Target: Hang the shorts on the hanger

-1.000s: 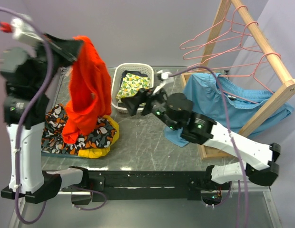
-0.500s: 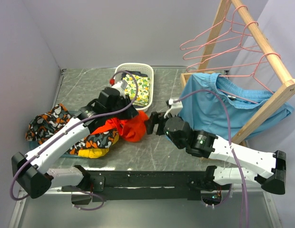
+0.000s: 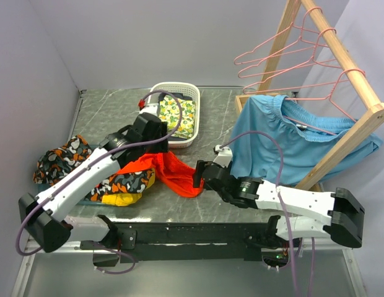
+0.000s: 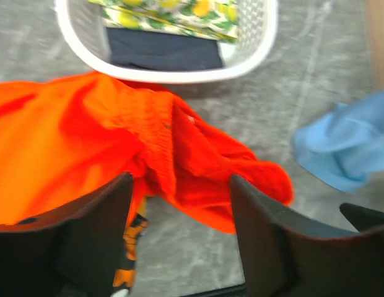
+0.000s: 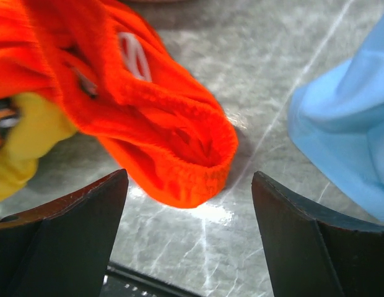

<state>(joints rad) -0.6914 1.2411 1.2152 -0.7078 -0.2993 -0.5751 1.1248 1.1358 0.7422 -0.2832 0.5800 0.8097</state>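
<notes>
The shorts (image 3: 173, 174) lie in a red-orange heap on the gray counter (image 3: 117, 111), near the middle. They sit just on the near side of the white basket (image 4: 179, 75). Their left part rests on the patterned cloth (image 3: 62, 158) and a yellow cloth (image 3: 121, 199). Their right end lies on the bare counter, and a bit of white string shows by the puffy waistband there.

The left fingers (image 4: 87, 241) are apart. They hang over the shorts and hold nothing. The red cloth shows under the gap between them.

The right fingers (image 5: 62, 241) are wide apart too. They are low, at the right end of the shorts. The waistband end shows in the gap between them, but they do not pinch it.

The blue shorts (image 3: 272, 142) hang on a pink hanger on the wooden rack (image 3: 347, 62) at the right. The pink hangers (image 3: 272, 55) hang on the rack's top bar, far from the red shorts.
</notes>
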